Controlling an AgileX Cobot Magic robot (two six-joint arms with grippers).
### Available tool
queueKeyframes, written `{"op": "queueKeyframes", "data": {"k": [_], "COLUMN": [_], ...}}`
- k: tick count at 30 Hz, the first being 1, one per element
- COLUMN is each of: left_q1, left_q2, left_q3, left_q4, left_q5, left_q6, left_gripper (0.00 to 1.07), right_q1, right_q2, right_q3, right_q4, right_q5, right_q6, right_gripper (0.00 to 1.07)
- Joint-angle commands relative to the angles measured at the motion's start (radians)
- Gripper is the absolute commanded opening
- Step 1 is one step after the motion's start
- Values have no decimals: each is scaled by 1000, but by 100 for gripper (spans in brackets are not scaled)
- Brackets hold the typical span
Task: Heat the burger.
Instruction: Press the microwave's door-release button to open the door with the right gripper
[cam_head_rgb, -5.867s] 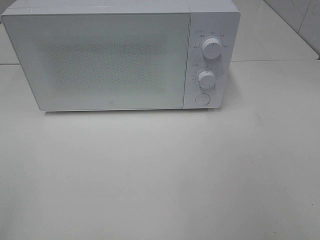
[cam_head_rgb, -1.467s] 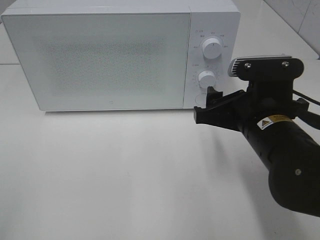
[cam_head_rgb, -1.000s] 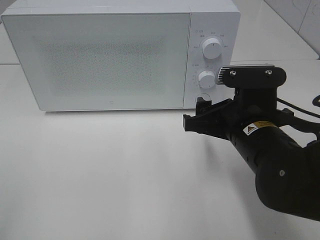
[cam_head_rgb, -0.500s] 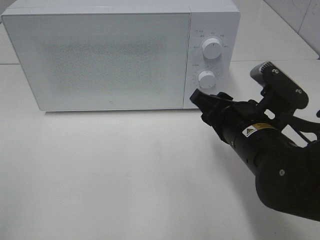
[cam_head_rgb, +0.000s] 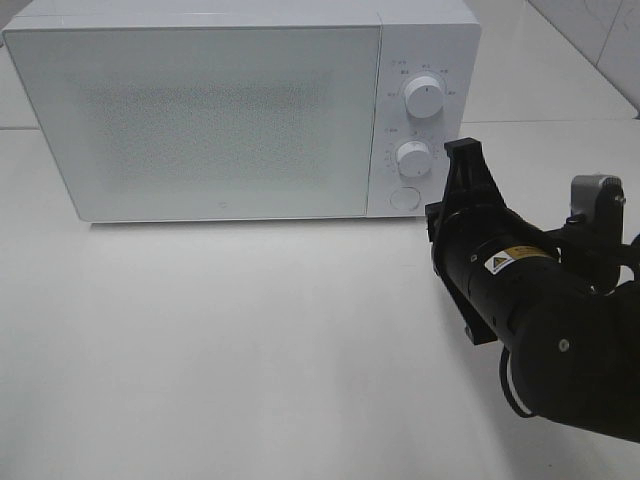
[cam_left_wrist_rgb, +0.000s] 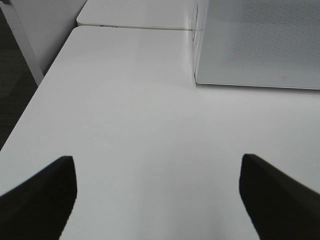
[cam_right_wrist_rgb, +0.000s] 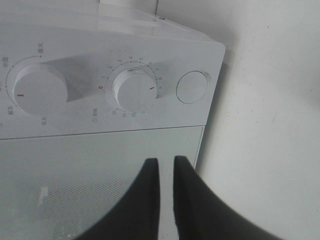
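Beside white boxy microwave oven, door shut: right gripper, fingers nearly together, empty; left gripper, spread wide. Of burger, nothing is seen. Round white button may be missed and ribbed white timer dial knocked, through misaim.

In the foreground of the frame, the left gripper's two dark fingers stand wide apart above the white table, nothing between them. Deeper in the frame sits the white microwave, showing its speckled door. Dark floor shows past the table's edge.
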Motion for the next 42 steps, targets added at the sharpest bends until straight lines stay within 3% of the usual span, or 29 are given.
{"op": "queueKeyframes", "data": {"k": [1, 14, 29, 42], "left_q1": [5, 5, 5, 5], "left_q2": [-20, -20, -20, -20], "left_q3": [4, 4, 4, 4], "left_q4": [-4, -4, -4, -4], "left_q5": [-10, -10, -10, -10], "left_q6": [0, 0, 0, 0], "left_gripper": [84, 84, 84, 84], "right_q1": [3, -19, -166, -210], "right_q2": [-2, 92, 231, 327], "right_q3": [-6, -45, -214, -330], "right_q4": [-6, -13, -62, -68], "right_q5": [1, 27, 86, 135], "right_q6": [102, 170, 162, 158], "right_gripper": [0, 0, 0, 0]}}
